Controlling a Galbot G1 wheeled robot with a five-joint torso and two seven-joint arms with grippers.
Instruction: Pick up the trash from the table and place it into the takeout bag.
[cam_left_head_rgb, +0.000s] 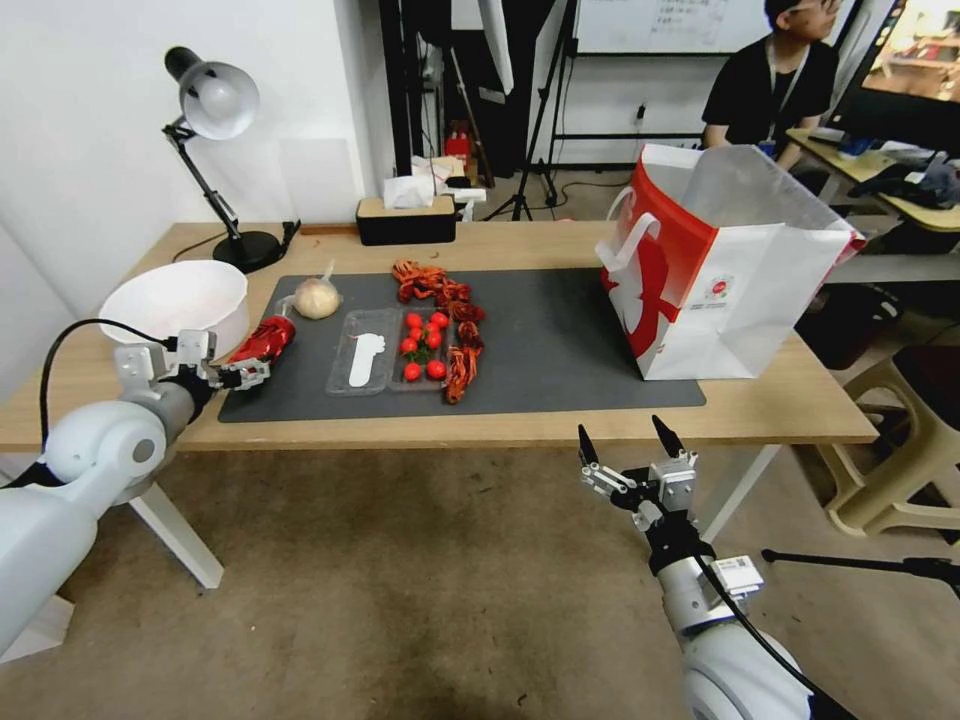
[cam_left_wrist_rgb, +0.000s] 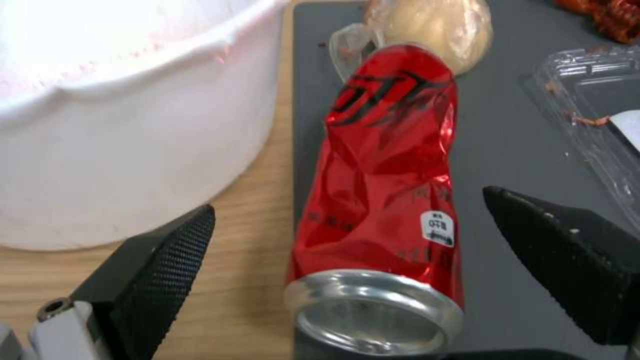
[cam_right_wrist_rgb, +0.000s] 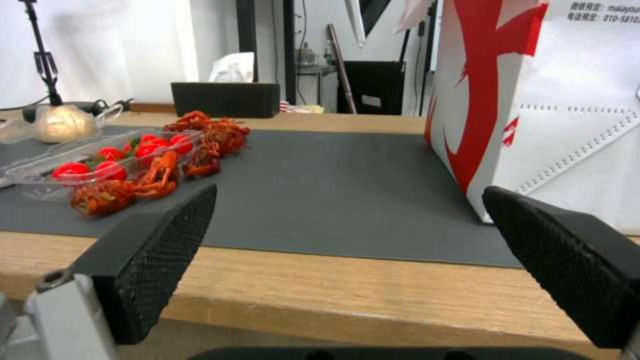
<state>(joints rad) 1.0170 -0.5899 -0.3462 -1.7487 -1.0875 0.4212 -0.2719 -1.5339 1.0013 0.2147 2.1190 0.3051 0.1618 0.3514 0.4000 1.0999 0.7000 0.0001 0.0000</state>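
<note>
A crushed red can lies on the left edge of the dark grey mat on the table. My left gripper is open at the can's silver end, one finger on each side, apart from it. Beyond the can lies a beige bun in a clear bag. The white and red takeout bag stands open at the mat's right end. My right gripper hangs open in front of the table's front edge, holding nothing.
A large white bowl sits close to the left of the can. A clear tray with cherry tomatoes lies mid-mat, crayfish shells beside it. A desk lamp and a tissue box stand at the back.
</note>
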